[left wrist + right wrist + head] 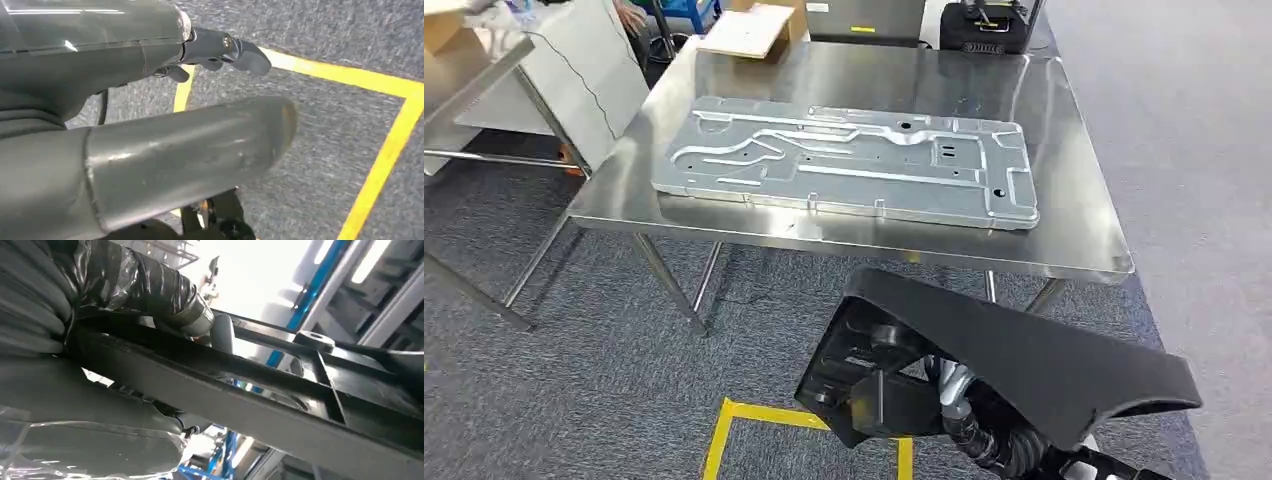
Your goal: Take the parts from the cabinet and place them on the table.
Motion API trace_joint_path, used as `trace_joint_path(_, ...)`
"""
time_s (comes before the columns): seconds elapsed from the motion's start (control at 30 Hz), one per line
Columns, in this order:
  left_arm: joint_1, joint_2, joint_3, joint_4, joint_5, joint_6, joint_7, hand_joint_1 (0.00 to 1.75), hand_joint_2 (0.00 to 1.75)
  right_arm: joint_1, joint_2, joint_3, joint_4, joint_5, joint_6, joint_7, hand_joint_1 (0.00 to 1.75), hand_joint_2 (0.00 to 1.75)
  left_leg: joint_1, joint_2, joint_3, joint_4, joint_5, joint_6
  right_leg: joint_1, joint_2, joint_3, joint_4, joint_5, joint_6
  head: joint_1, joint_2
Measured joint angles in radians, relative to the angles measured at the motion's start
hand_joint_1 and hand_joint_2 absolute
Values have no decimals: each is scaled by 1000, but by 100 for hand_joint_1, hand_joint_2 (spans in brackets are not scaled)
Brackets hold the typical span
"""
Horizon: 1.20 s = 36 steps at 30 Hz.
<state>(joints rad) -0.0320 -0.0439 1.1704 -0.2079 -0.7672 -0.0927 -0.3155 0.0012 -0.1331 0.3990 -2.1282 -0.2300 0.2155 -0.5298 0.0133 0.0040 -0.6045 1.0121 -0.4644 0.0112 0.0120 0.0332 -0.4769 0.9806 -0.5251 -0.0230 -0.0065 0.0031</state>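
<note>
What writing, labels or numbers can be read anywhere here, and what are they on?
No text can be read in these pictures.
Grey cabinet behind the table: white and yellow labels, too small to read.
Metal panel on the table: no print to be seen.
Black part: no markings visible.
Yellow floor tape: plain lines, no words.
</note>
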Motion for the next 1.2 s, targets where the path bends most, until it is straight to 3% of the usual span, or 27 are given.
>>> trace_joint_path(0.03,2,0,0,0,1,0,-1,0,0,0,0,0,-2,1,-1,1,166,175,0,0,8,-7,24,3,1,0,8,-1,-8,6,0,0)
trace_joint_path(0.1,-1,0,0,0,1,0,-3,0,0,-1,0,0,-8,2,-1,-1,166,175,6,-1,22,-9,21,15,0,-1,15,13,-12,14,-1,0)
trace_joint_path(0.13,-3,-1,0,0,1,-1,-3,0,0,-1,0,0,-10,2,-1,-1,166,175,7,-1,31,-11,20,21,-4,-11,13,30,-22,22,0,0)
trace_joint_path(0.17,-4,-1,0,0,1,-1,-3,0,0,-3,0,0,-13,3,-1,-2,166,175,7,-1,36,-11,16,25,-6,-20,-9,76,-48,29,0,0)
trace_joint_path(0.27,-5,0,1,0,1,-1,-5,0,0,-2,0,0,-14,5,-2,-3,166,175,7,0,50,-11,-1,28,-18,-24,-160,309,-143,44,0,0)
trace_joint_path(0.3,-4,0,1,0,1,-1,-5,0,0,-2,0,0,-14,6,-2,-3,166,175,8,0,59,-11,-10,27,-21,-26,-192,337,-147,47,0,0)
trace_joint_path(0.33,-3,0,1,0,1,-1,-5,0,0,-2,-1,0,-14,6,-2,-3,166,175,9,-1,70,-11,-18,25,-22,-27,-201,320,-129,47,0,0)
trace_joint_path(0.37,-3,0,1,0,1,-1,-5,0,0,-2,-1,0,-14,8,-2,-3,166,175,10,-2,84,-11,-28,23,-23,-28,-196,271,-88,44,0,0)
trace_joint_path(0.43,-4,0,1,0,1,-1,-6,0,0,-2,-1,0,-16,8,-3,-3,166,175,10,-3,119,-18,-48,16,-22,-29,-159,113,49,30,0,0)
trace_joint_path(0.47,-2,-1,2,1,1,-2,-6,0,0,-1,-1,0,-16,9,-3,-3,166,175,10,-6,133,-24,-53,12,-14,-33,-158,52,111,20,0,0)
trace_joint_path(0.5,-6,-1,2,0,0,-2,-6,0,0,0,-1,0,-16,10,-5,-6,166,175,8,-10,137,-33,-60,2,-6,-30,-165,44,83,13,0,0)
trace_joint_path(0.57,-7,-2,2,1,0,-2,-6,0,0,2,-1,0,-20,13,-6,-10,166,175,6,-8,155,-29,-58,-11,-7,-24,-151,21,108,0,-1,0)
trace_joint_path(0.6,-7,-1,2,0,0,-2,-6,0,0,0,-1,1,-22,14,-6,-11,166,175,4,-9,164,-33,-54,-20,-9,-24,-139,19,107,-5,0,0)
trace_joint_path(0.67,-9,1,2,0,-1,-2,-6,0,0,-1,-1,1,-27,13,-8,-12,166,175,9,-8,152,12,-86,-20,-12,-25,-111,8,103,-18,0,0)
trace_joint_path(0.77,-11,2,2,0,-8,-2,-6,0,0,-2,-1,0,-27,10,-3,-14,166,175,7,-8,24,226,-189,-27,-5,-21,-98,7,89,-29,-1,0)
trace_joint_path(0.8,-9,3,2,0,-8,-2,-6,0,0,-2,-1,0,-28,8,-2,-17,166,175,7,-8,-10,264,-199,-27,-3,-16,-93,8,83,-30,-1,0)
trace_joint_path(0.83,-7,3,2,0,-8,-2,-6,0,0,-1,-1,0,-29,8,-2,-19,166,175,7,-8,-22,256,-183,-26,-1,-11,-85,8,77,-30,-1,0)
trace_joint_path(0.87,-7,3,2,0,-8,-2,-6,0,0,0,-1,0,-32,8,-2,-19,166,175,6,-8,-16,211,-139,-25,1,-7,-75,8,71,-29,-1,0)
trace_joint_path(0.9,-7,3,2,0,-8,-2,-6,0,0,0,-1,0,-35,8,-2,-21,166,175,5,-10,4,133,-72,-20,2,-3,-64,8,63,-29,-1,0)
trace_joint_path(0.93,-6,3,2,0,-8,-2,-6,0,0,-1,-1,0,-39,8,-2,-23,166,175,1,-16,30,39,5,-9,3,1,-51,7,56,-27,-1,0)
trace_joint_path(0.97,-5,5,2,0,-8,-2,-6,0,0,-1,-1,0,-40,8,-2,-24,166,175,-1,-28,42,-4,28,-2,1,3,-48,5,51,-25,0,0)
trace_joint_path(1.0,-6,6,2,1,-8,-2,-6,0,0,-2,-1,0,-40,8,-2,-25,166,175,-5,-29,35,-19,-21,-3,4,12,-50,11,48,-21,0,0)
trace_joint_path(1.07,-1,11,2,0,-8,-2,-6,0,0,1,0,1,-42,8,-2,-28,166,175,-8,-28,45,-17,7,6,2,20,-53,12,39,-7,-1,0)
trace_joint_path(1.1,-2,12,2,0,-8,-2,-6,0,0,0,-1,1,-45,8,-2,-31,166,175,-7,-26,47,-21,8,9,2,23,-51,9,39,-4,-1,0)
trace_joint_path(1.13,-7,8,2,0,-10,-2,-6,0,0,0,-1,1,-53,9,-2,-31,166,175,9,-19,55,-34,16,14,9,24,-49,12,31,2,-3,0)
trace_joint_path(1.17,-10,9,2,0,-10,-3,-8,0,0,-2,-1,1,-57,10,-3,-34,166,175,8,-15,62,-39,15,18,7,4,-54,35,17,9,0,0)
trace_joint_path(1.2,-11,9,2,0,-10,-3,-10,0,0,-7,-1,1,-63,15,-4,-40,166,175,9,-9,65,-39,11,24,2,-10,-90,100,-18,17,-1,0)
